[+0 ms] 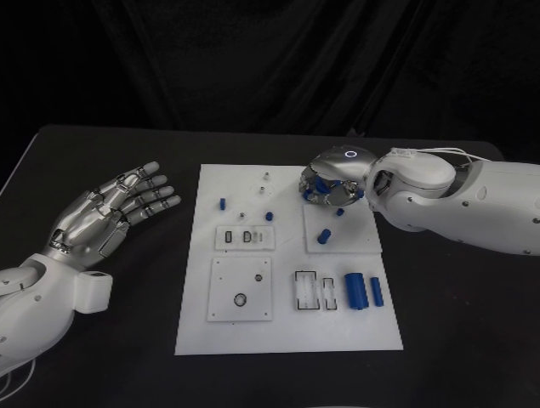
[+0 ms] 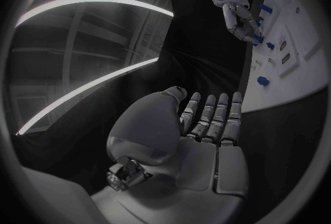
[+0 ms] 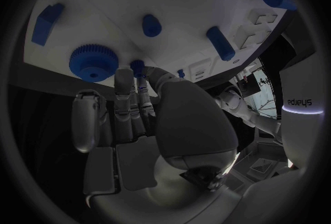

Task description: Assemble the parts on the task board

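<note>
The white task board (image 1: 292,327) lies mid-table. My right hand (image 1: 332,188) hovers over its far right corner and is closing its thumb and fingertips around a small blue gear. A blue gear (image 3: 94,62) lies on the board just beside those fingers. Loose blue pegs (image 1: 324,235) (image 1: 222,203) rest further along the board, and two blue cylinders (image 1: 355,291) lie side by side at its near right. My left hand (image 1: 110,208) floats open, fingers spread, left of the board with nothing in it; the left wrist view shows its fingers (image 2: 207,116) straight and the right hand (image 2: 241,21) far off.
Raised white sub-plates with slots and holes (image 1: 241,289) (image 1: 243,237) sit on the board. A black-rimmed rectangular slot (image 1: 305,290) lies beside the cylinders. Black table (image 1: 110,357) surrounds the board on every side; a dark curtain hangs behind.
</note>
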Controlling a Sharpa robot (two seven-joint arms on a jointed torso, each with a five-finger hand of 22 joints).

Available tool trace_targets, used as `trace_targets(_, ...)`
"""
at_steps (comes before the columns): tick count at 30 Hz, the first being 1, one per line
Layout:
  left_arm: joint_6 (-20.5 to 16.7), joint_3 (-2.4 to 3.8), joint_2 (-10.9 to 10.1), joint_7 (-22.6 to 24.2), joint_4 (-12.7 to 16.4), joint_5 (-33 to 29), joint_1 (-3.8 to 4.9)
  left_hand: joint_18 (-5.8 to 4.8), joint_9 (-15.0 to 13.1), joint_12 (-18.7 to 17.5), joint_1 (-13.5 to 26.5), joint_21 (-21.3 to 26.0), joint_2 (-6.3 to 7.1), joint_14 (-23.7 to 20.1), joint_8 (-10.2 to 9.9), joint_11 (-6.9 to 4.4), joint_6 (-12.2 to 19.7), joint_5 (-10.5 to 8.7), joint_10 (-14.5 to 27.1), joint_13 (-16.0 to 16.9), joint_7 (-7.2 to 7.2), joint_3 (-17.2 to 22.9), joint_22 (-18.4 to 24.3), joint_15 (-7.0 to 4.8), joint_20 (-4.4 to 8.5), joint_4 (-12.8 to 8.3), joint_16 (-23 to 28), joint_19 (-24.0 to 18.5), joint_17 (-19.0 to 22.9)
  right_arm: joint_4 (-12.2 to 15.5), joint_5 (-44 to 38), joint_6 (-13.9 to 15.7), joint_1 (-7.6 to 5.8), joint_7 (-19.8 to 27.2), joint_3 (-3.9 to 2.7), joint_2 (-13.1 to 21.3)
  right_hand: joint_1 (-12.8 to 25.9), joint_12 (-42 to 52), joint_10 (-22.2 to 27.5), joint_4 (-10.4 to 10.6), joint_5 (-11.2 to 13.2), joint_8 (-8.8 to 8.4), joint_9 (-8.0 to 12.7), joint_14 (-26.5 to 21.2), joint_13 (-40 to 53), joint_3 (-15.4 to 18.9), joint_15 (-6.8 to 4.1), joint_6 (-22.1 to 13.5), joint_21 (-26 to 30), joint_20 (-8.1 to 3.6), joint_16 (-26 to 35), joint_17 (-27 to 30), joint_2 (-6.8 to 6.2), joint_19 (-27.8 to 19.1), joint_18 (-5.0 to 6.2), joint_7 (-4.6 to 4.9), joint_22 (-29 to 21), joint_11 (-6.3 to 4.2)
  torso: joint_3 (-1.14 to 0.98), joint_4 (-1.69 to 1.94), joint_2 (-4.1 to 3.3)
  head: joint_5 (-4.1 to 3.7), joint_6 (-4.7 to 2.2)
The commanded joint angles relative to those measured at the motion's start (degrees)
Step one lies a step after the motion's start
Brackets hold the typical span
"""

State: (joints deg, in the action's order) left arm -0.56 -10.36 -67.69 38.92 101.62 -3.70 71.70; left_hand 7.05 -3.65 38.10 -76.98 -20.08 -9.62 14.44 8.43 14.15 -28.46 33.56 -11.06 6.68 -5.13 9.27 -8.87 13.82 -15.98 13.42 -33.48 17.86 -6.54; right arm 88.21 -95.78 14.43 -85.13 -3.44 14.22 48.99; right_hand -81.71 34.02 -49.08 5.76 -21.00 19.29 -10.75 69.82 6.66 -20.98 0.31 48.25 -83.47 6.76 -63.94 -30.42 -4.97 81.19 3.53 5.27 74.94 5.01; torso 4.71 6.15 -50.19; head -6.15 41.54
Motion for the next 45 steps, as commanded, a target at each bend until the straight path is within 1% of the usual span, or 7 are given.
trace_targets(1, 1.21, -0.01, 0.21, 15.83, -0.06, -0.40, 0.14, -0.84, 0.06, -0.39, -0.34, 0.38, -0.34, -0.01, 0.19, 0.28, 0.19, 0.33, 0.12, -0.11, -0.31, 0.07, 0.09, 0.36, -0.35, -0.28, 0.31, -0.07, 0.14, -0.12, -0.56, -1.76, 0.17, -0.64, -0.02, -0.03, -0.51, -1.18, -0.64, -0.10, -0.34, -0.44, -0.27, 0.08, -0.33, -0.60, 0.22, 0.63, -0.38, 0.01, 0.27, 0.48, -0.26, 0.37, -0.51, 0.13, 3.37, 0.02, 0.01, 0.02, 0.02, 0.04, 0.10)
trace_targets(7, 1.38, -0.05, 0.30, 15.56, -0.26, -0.75, 0.14, -0.83, 0.06, -0.41, -0.36, 0.36, -0.34, 0.03, 0.18, 0.33, 0.20, 0.31, 0.12, -0.14, -0.36, 0.10, 0.09, 0.42, -0.41, -0.32, 0.36, -0.01, 0.18, -0.29, -0.56, -2.75, 0.18, -0.57, -0.02, -0.14, -0.39, -1.99, -1.16, -0.22, -0.26, -0.64, -0.54, 0.05, -0.54, -0.80, 0.30, 0.84, -0.39, 0.07, 0.47, 0.72, -0.38, 0.39, -0.52, 0.28, 3.45, 0.08, 0.01, 0.00, 0.04, 0.07, 0.21)
trace_targets(15, 1.67, -0.14, 0.52, 15.26, -0.50, -0.94, 0.13, -0.84, 0.08, -0.43, -0.39, 0.33, -0.37, 0.11, 0.15, 0.45, 0.31, 0.29, 0.12, -0.20, -0.47, 0.19, 0.10, 0.53, -0.50, -0.43, 0.44, 0.11, 0.26, -0.73, -0.56, -2.19, 0.18, 0.12, -0.02, -0.47, -1.50, -3.79, -4.19, -1.89, 0.73, 0.13, -2.57, 0.03, -0.68, -1.35, -0.25, 3.29, -0.50, -0.32, 1.20, 1.48, 0.02, 0.60, -0.59, 1.68, 3.97, -0.57, 0.03, 0.08, 0.06, 0.02, 0.11)
trace_targets(24, 1.66, -0.18, 0.33, 15.15, -0.31, -1.05, 0.13, -0.87, 0.08, -0.47, -0.45, 0.30, -0.46, 0.20, 0.14, 0.57, 0.37, 0.30, 0.14, -0.26, -0.56, 0.33, 0.10, 0.64, -0.57, -0.55, 0.52, 0.23, 0.34, -0.60, 0.87, 2.63, 0.01, 1.33, -0.05, -0.61, -2.70, -5.26, -9.19, -3.71, 1.07, 2.76, -6.97, 2.54, -0.30, -0.78, -1.17, 6.60, -1.64, -1.19, 0.24, -1.08, 0.69, 2.21, -1.14, 1.79, 6.24, -1.69, 0.01, 0.01, 0.07, 0.53, -1.13)
trace_targets(29, 1.40, -0.18, -0.03, 15.10, 0.11, -1.16, 0.13, -0.87, 0.08, -0.47, -0.45, 0.30, -0.46, 0.20, 0.14, 0.57, 0.37, 0.30, 0.14, -0.26, -0.56, 0.33, 0.10, 0.64, -0.57, -0.55, 0.52, 0.23, 0.34, 1.04, 3.88, 5.21, -1.88, 1.29, -0.07, -0.40, -2.54, -5.95, -9.87, -3.73, 1.65, 2.89, -7.85, 3.39, -0.31, -0.53, -1.24, 6.72, -2.03, -1.32, -0.17, -2.01, 0.61, 2.76, -1.32, 1.80, 6.98, -1.77, 0.00, 0.01, 0.08, 0.82, -1.74)
trace_targets(35, 1.03, -0.18, -0.33, 14.98, 0.47, -1.43, 0.13, -0.88, 0.07, -0.47, -0.47, 0.30, -0.47, 0.22, 0.16, 0.60, 0.30, 0.30, 0.14, -0.28, -0.58, 0.37, 0.11, 0.66, -0.58, -0.60, 0.55, 0.26, 0.37, 1.40, 7.70, 4.85, -4.81, 1.11, -0.08, -1.63, -2.49, -6.77, -10.01, -3.69, 2.65, 2.73, -8.49, 3.48, -0.39, -0.40, -1.18, 6.50, -1.94, -1.32, 0.08, -1.79, 0.69, 2.66, -1.29, 1.87, 6.87, -1.67, 0.05, -0.04, 0.19, 1.36, -2.04)
trace_targets(45, 1.11, -0.19, 0.26, 14.84, 0.37, -1.71, 0.14, -0.94, 0.06, -0.46, -0.53, 0.27, -0.47, 0.33, 0.19, 0.73, 0.27, 0.35, 0.09, -0.34, -0.69, 0.50, 0.12, 0.78, -0.62, -0.76, 0.62, 0.37, 0.45, -4.88, 7.96, 2.13, -5.74, 2.00, -0.08, -8.32, -2.54, -7.27, -10.40, -3.73, 3.40, 2.62, -9.10, 4.15, -0.33, -0.23, -1.17, 6.47, -2.26, -1.29, -0.63, -3.34, 0.77, 3.10, -1.44, 1.90, 7.48, -1.67, 0.24, 0.25, 0.23, 1.48, -2.67)
